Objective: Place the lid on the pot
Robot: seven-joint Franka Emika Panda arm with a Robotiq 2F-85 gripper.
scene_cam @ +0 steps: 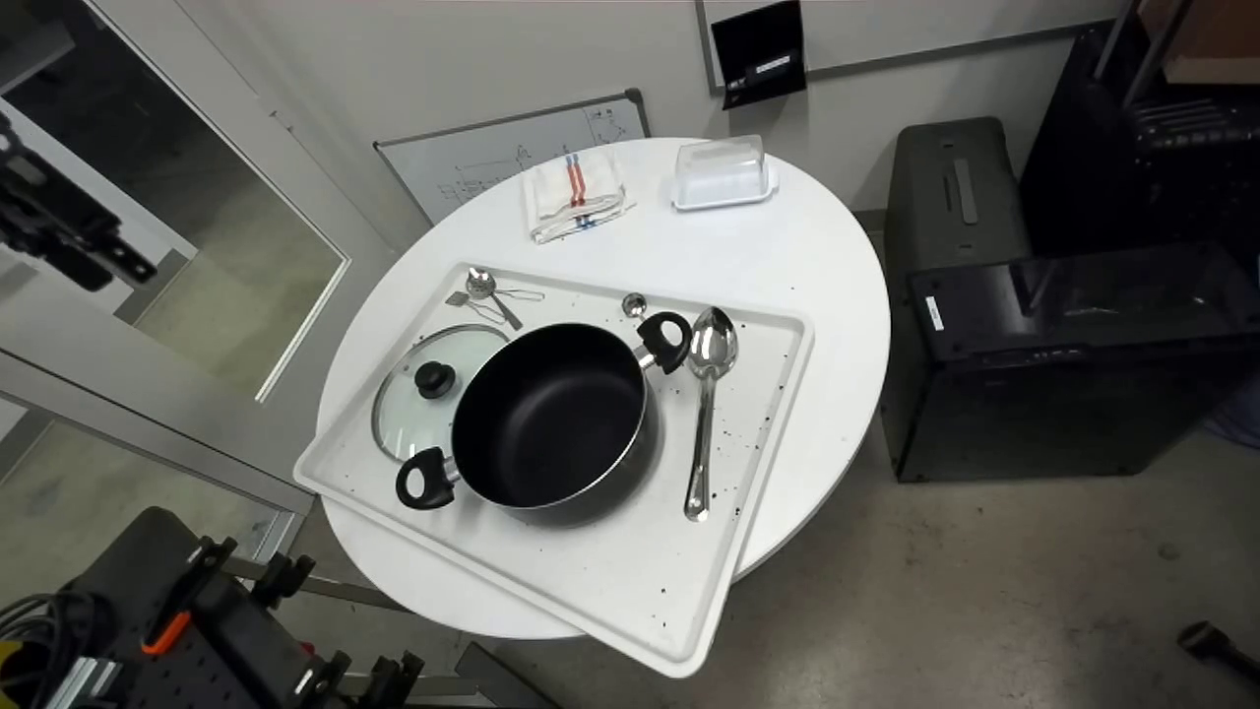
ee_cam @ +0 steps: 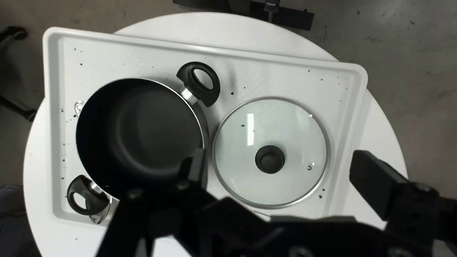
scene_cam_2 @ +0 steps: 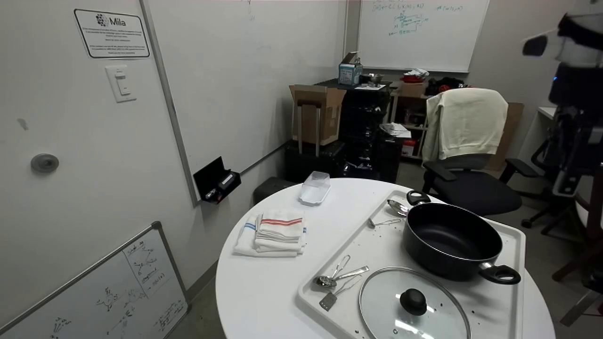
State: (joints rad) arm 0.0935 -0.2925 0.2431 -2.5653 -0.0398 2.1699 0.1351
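Covering much of a round white table, a pale tray poked past its edge and held the black pot, open-topped, with the glass lid flat on the tray just beside it. Further back on the table were folded towels and a white dish with a clear cover. A big metal spoon lay on the pot's other side, small utensils near the lid. A pot handle crossed the lid's edge in an exterior view.

A leaning whiteboard bore handwriting too small to read; a wall sign said "Mila" above finer print.

The arm hung at the edge of an exterior view. In the wrist view the gripper pointed down, well above the lid, fingers spread wide on either side of its knob, gripping nothing
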